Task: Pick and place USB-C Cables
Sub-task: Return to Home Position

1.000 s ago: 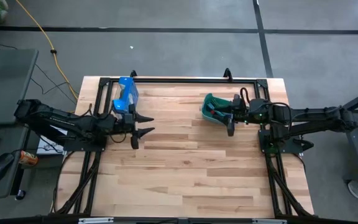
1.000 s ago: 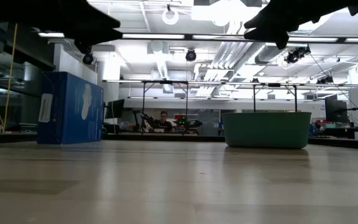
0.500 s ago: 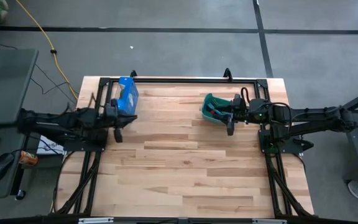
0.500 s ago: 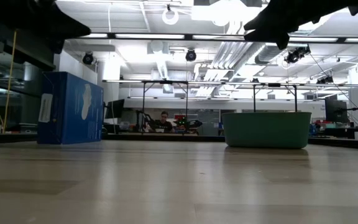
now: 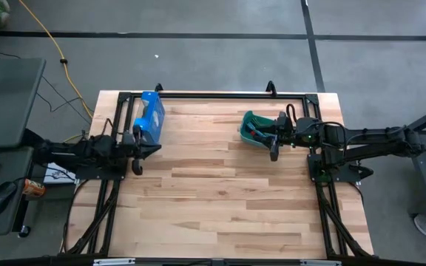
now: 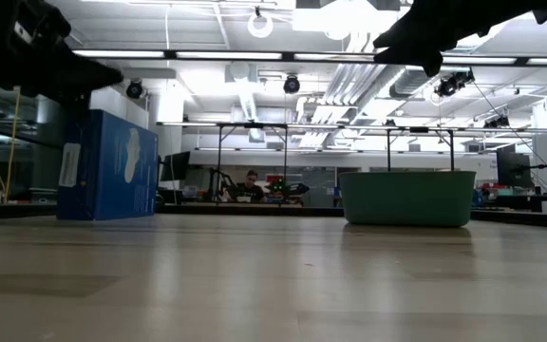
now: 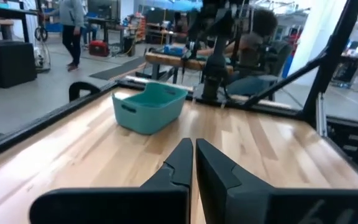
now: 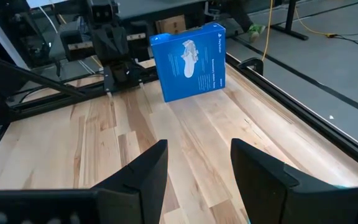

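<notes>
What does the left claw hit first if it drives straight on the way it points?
Left claw crosses bare table, then probably meets the right claw; the teal bin sits just off that line. Depth unclear.

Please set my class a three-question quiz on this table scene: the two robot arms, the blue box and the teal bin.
1. True or false: the blue box stands inside the teal bin.
2. Seen from above, which object is the right gripper closest to?
3. Which gripper has its fingers shut?
A) the left gripper
B) the right gripper
C) both

Key:
1. False. The box stands on the table, well apart from the bin.
2. The teal bin.
3. A
</notes>
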Controlling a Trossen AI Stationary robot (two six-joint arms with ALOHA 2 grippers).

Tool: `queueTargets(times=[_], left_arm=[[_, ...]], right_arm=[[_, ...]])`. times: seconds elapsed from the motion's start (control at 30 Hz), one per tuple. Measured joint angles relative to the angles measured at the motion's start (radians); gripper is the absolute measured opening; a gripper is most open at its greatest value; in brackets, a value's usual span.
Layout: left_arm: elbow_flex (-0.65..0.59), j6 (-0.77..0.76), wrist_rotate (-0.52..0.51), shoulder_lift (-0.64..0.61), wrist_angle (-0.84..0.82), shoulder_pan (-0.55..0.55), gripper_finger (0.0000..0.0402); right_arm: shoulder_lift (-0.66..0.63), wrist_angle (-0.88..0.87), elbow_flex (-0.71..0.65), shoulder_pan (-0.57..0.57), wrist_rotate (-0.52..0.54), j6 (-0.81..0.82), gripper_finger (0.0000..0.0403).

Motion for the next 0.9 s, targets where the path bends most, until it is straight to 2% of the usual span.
queueTargets(times=[0.3,0.57,0.7,0.83,0.9], left_arm=[[-0.069,0.037,0.031,0.032,0.155,0.0,0.0],[-0.069,0.038,0.008,0.034,0.154,0.0,0.0003],[-0.069,0.038,0.008,0.034,0.154,0.0,0.0003],[-0.069,0.038,0.008,0.034,0.154,0.0,0.0003],[-0.069,0.038,0.008,0.034,0.154,0.0,0.0003]], right_arm=[[0.0,-0.041,0.0,0.0,0.0,0.001,0.0167],[-0.002,-0.168,0.0,0.0,-0.001,0.025,0.0163],[-0.012,-0.218,0.0,0.0,0.0,0.015,0.0118],[-0.059,-0.249,0.0,0.001,-0.013,0.007,0.0021],[-0.099,-0.253,-0.006,0.001,-0.024,0.011,0.0014]])
